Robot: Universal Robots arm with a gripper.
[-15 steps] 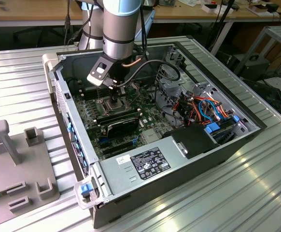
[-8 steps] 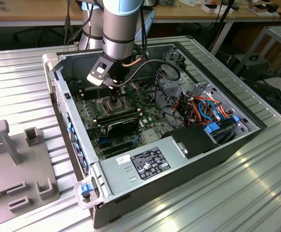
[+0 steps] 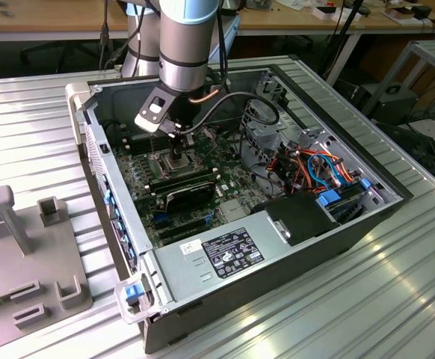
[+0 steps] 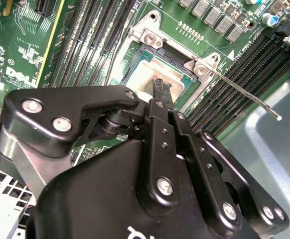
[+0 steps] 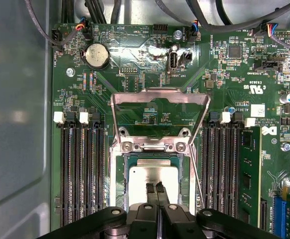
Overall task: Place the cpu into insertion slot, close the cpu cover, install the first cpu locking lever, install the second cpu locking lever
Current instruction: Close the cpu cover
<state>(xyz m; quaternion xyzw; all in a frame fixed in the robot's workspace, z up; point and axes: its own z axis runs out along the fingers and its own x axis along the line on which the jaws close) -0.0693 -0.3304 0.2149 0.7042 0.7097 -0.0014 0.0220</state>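
Both jaws shut empty, the gripper [image 5: 153,189] over the seated cpu [image 5: 142,174] could scrape it if it presses askew.

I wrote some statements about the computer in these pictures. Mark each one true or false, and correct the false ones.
1. The chip lies in the socket. True.
2. The metal cover is closed over the chip. False: it is swung open, away from the socket.
3. The gripper is over the chip's silver top. True.
4. The gripper's fingers are spread wide apart. False: they are shut, side by side.
5. A thin metal lever sticks out free beside the socket. True.
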